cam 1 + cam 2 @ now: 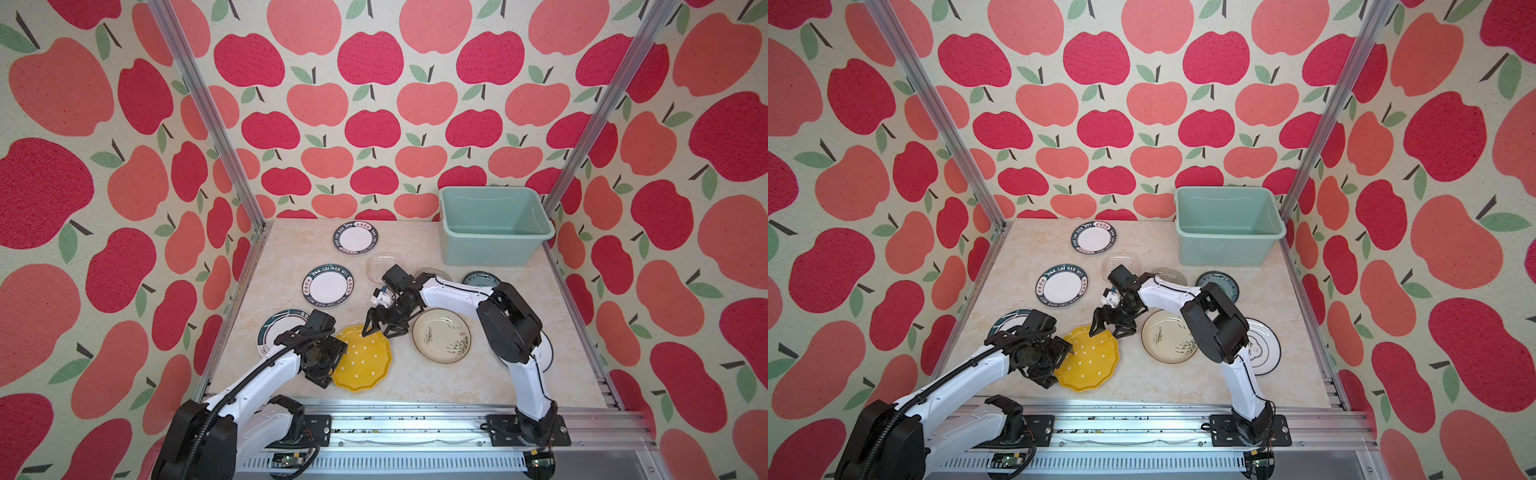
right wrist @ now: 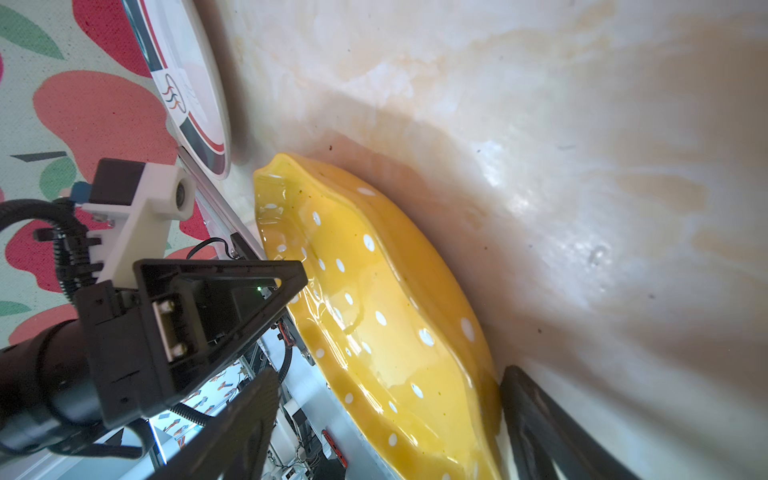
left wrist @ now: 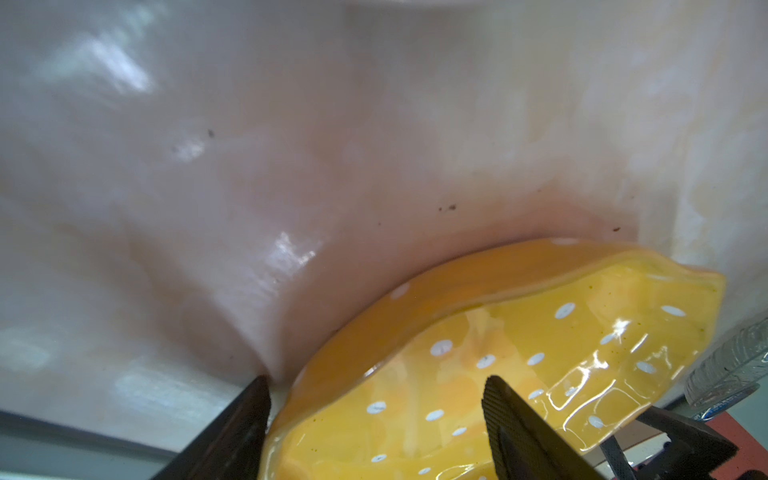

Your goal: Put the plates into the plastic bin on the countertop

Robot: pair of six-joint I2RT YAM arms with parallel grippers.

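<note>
- Two white round plates with dark lettered rims [image 1: 328,286] lie toward the back left of the beige marble-patterned surface [image 1: 436,382]. The rims carry Latin capitals, roughly "HAO SHI HAO MEI". The characters in the small red patches are too small to read.
- A third dark-rimmed plate [image 1: 272,332] sits front left, partly under the left arm. Its markings are unreadable.
- The yellow scalloped ceramic plate with white dots [image 1: 363,359] lies near the front, between the two arms.
- The left gripper [image 1: 334,365] is at that plate's left edge with its fingers wide apart. In the left wrist view one finger [image 3: 237,428] is outside the rim by the surface and the other [image 3: 519,424] is over the dotted face. They are not clamped.
- The right gripper [image 1: 379,332] is at the plate's far edge, fingers likewise spread. In the right wrist view the rim passes between one finger [image 2: 245,428] and the other [image 2: 536,415].
- The pale mint-green rectangular plastic bin [image 1: 490,249] stands in the back right corner with no plate visible inside.
- A cream ink-drawn plate [image 1: 441,336] lies just right of the yellow one.
- Clear glass dishes [image 1: 380,266] and a teal patterned plate [image 1: 478,278] lie near the bin.
</note>
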